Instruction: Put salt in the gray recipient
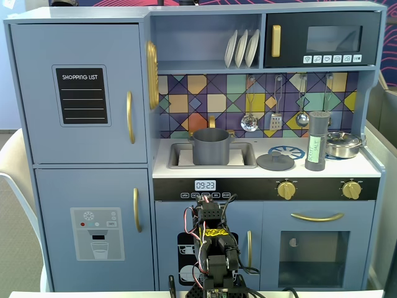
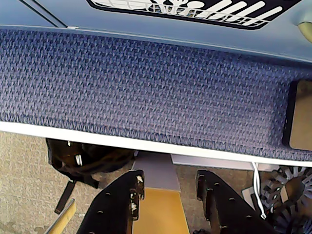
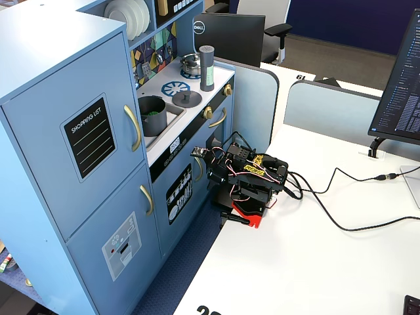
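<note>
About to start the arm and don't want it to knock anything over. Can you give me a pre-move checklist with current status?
1. Salt shaker upright on the counter, nothing touching it: ok.
2. Gray pot upright in the sink, top uncovered: ok.
3. Pot empty: not ok; green contents show inside.
4. Gripper holding nothing, fingers apart: ok.
5. Arm folded low on the table, below the counter: ok.
6. Flat lid between pot and shaker, in the likely path: not ok.

Pale blue toy kitchen [image 1: 80, 124] with gold handles, multicoloured geometric backsplash [image 1: 198, 102]; matte gray pot [image 1: 211, 146] in white sink; dark-gray salt shaker [image 1: 316, 141] with pale green label; flat gray lid [image 1: 275, 161]; black robot arm [image 3: 246, 177], red base
</note>
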